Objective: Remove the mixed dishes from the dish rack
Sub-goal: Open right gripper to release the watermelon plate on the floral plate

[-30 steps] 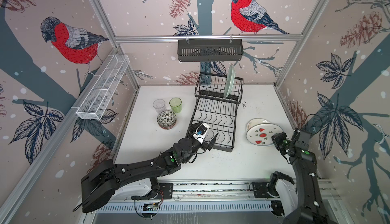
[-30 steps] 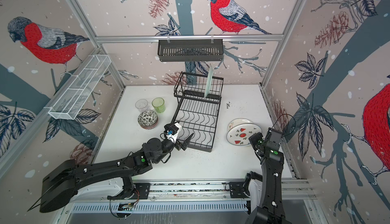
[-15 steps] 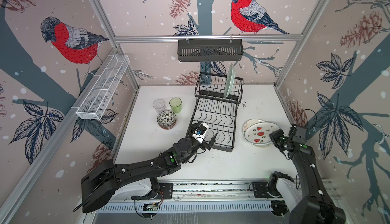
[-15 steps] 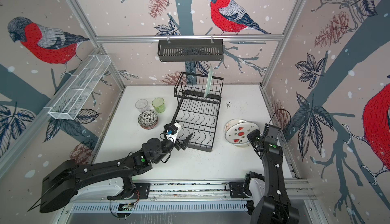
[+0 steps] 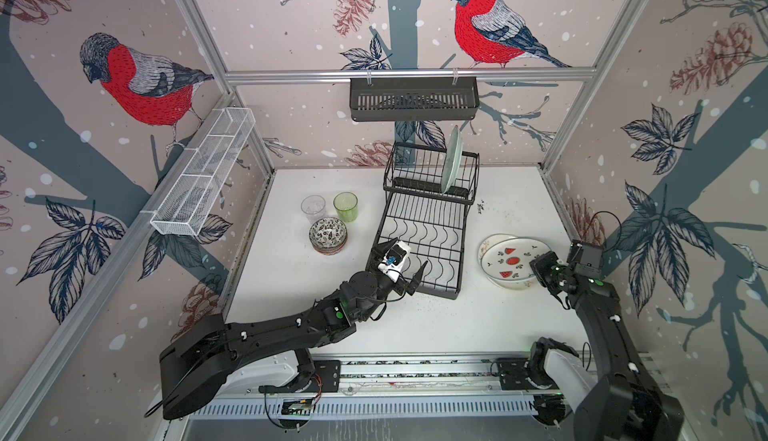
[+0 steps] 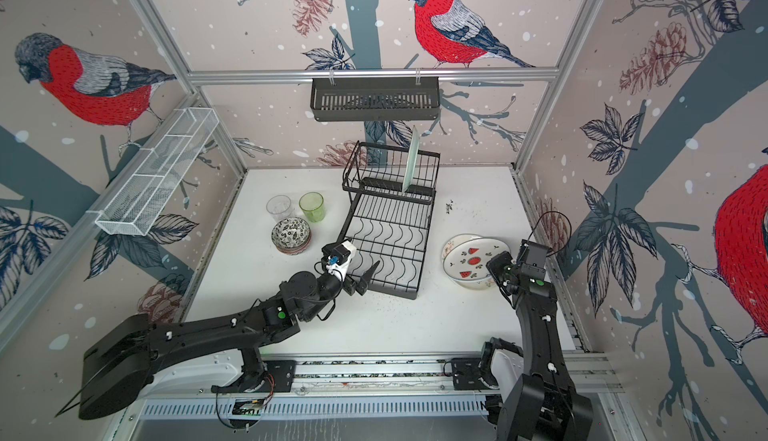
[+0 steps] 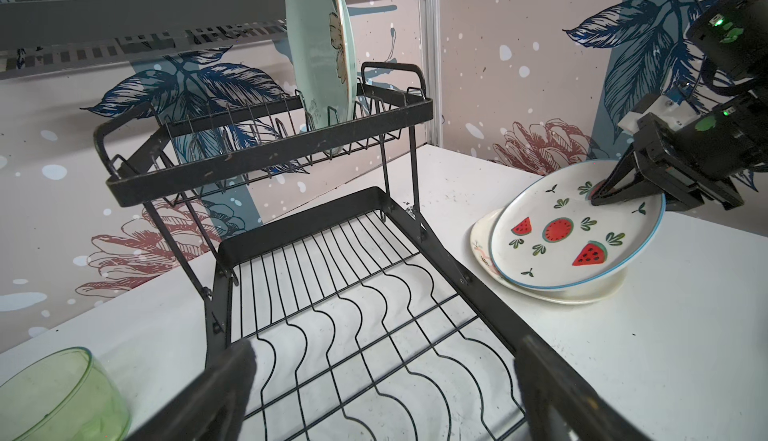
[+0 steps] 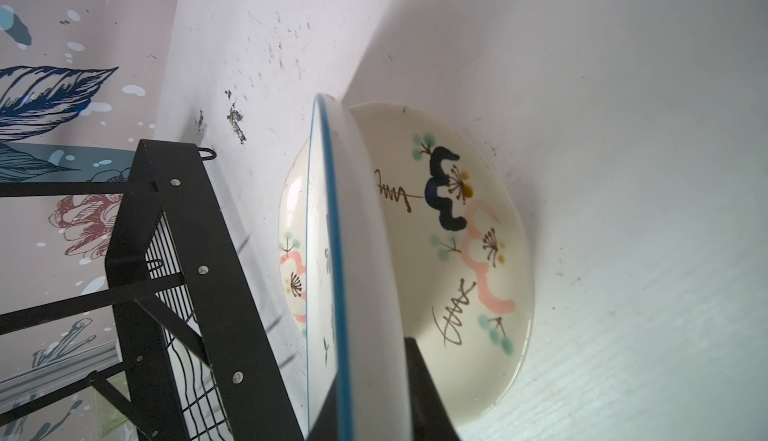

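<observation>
The dish rack [image 5: 428, 187] stands near the middle of the worktop [image 5: 478, 318]. Its long axis runs from the back edge toward the front edge, skewed a little, with the raised slotted section at the back end and the flat wavy-wire tray at the front end.

A pale green plate [image 5: 452, 160] stands on edge in the slotted section. It is upright, seen edge-on in both top views, and its flowered face [image 7: 338, 44] is turned toward the left edge of the worktop.

The watermelon plate [image 5: 513, 260] is off the rack, beside the tray and near the right edge. It lies face up but tilted. The side toward the right edge is raised, and the opposite side rests on a cream painted plate [image 8: 457, 231] that lies flat on the worktop.

The right fingers [image 7: 623, 191] are narrow and closed over the raised rim of the watermelon plate, one above and one beneath.

The left fingers [image 7: 230, 385] are spread wide and hold nothing. They hover over the front left corner of the tray, pointing along the rack toward the back edge.

To the left of the rack, a stack of patterned bowls [image 5: 328, 235] sits upright. A clear tumbler [image 5: 313, 209] and a green tumbler [image 5: 345, 207] stand side by side just behind it, mouths up.
</observation>
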`<state>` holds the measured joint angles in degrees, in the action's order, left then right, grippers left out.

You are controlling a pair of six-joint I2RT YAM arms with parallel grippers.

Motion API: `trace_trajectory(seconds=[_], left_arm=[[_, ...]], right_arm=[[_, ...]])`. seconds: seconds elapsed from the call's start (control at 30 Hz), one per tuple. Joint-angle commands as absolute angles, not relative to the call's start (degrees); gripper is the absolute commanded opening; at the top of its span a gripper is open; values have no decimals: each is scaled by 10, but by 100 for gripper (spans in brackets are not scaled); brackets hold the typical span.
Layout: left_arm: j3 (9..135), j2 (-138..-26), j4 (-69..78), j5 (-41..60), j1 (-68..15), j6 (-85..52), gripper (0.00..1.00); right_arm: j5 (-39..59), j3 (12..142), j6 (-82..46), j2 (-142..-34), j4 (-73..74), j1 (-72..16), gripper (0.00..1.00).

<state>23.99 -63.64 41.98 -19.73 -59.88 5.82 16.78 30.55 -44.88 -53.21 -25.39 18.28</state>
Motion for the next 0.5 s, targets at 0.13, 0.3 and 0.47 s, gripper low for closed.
trace_trajectory(seconds=[0.13,0.3,0.47], left_arm=[[238,-639,452,-201,-595,46,97],[237,-641,455,-201,-592,47,97],[236,-642,457,-201,-591,45,97]], right_arm=[[138,301,-436,-545,-279,181,31],[130,301,-435,-550,-273,179,37],[129,296,-433,-567,-266,178,37]])
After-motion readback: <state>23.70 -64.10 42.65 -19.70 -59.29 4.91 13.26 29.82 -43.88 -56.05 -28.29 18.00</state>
